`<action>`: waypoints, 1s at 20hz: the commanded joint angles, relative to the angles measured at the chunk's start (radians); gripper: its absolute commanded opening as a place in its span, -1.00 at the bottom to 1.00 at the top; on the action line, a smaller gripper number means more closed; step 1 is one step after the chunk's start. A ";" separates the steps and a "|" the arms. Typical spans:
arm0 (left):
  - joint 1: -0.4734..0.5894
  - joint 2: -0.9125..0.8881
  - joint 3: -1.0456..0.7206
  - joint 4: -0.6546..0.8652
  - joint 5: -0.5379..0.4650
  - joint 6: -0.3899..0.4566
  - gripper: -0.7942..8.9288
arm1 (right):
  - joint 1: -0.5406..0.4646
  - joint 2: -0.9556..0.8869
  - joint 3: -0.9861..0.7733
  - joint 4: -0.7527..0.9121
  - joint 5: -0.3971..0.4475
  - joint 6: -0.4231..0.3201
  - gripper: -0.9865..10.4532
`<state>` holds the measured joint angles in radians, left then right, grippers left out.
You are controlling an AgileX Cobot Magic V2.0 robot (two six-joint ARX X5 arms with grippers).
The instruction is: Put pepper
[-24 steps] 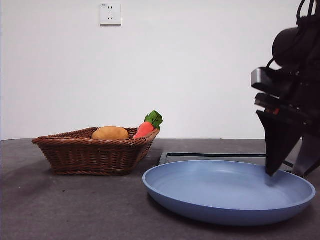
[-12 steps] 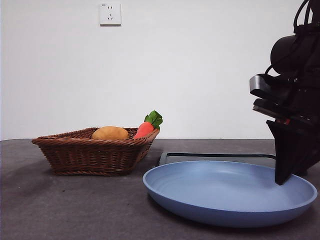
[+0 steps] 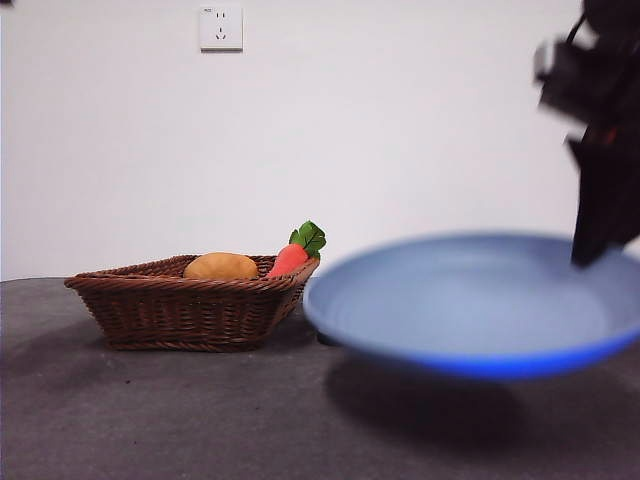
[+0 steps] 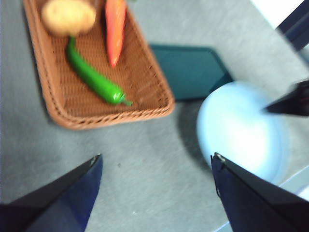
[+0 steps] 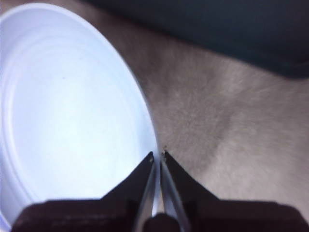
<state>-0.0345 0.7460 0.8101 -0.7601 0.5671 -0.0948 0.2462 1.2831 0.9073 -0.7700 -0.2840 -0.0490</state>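
The pepper [image 4: 94,77], glossy green and slender, lies in the wicker basket [image 4: 111,115] in the left wrist view; in the front view the basket [image 3: 180,312] wall hides it. My left gripper [image 4: 157,157] hangs open high above the table in front of the basket, holding nothing. At the right, my right gripper [image 5: 158,155] is shut on the rim of the blue plate [image 5: 72,111]. The blue plate [image 3: 470,300] hangs tilted above the table, blurred by motion, with the right gripper [image 3: 598,235] at its right edge.
A tan potato [image 3: 220,266] and a red-orange carrot [image 3: 290,258] with green leaves share the basket with the pepper. A dark teal mat [image 4: 190,70] lies on the table behind the plate. A wall socket [image 3: 221,27] is on the white wall.
The right gripper has closed on the plate's right rim and lifted the plate off the table. The basket and what lies in it have not moved.
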 commanded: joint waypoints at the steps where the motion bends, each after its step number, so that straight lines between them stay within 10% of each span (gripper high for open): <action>1: -0.063 0.087 0.014 0.070 -0.071 -0.072 -0.04 | -0.018 -0.090 0.037 -0.042 -0.002 0.007 -0.82; 10: -0.317 0.592 0.255 0.199 -0.389 -0.175 -0.04 | -0.096 -0.309 0.097 -0.148 -0.001 0.006 -0.82; 20: -0.352 1.103 0.636 0.089 -0.558 -0.175 -0.04 | -0.096 -0.322 0.097 -0.151 -0.004 0.005 -0.82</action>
<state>-0.3820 1.8328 1.4273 -0.6739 0.0082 -0.2634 0.1497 0.9573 0.9836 -0.9306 -0.2840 -0.0490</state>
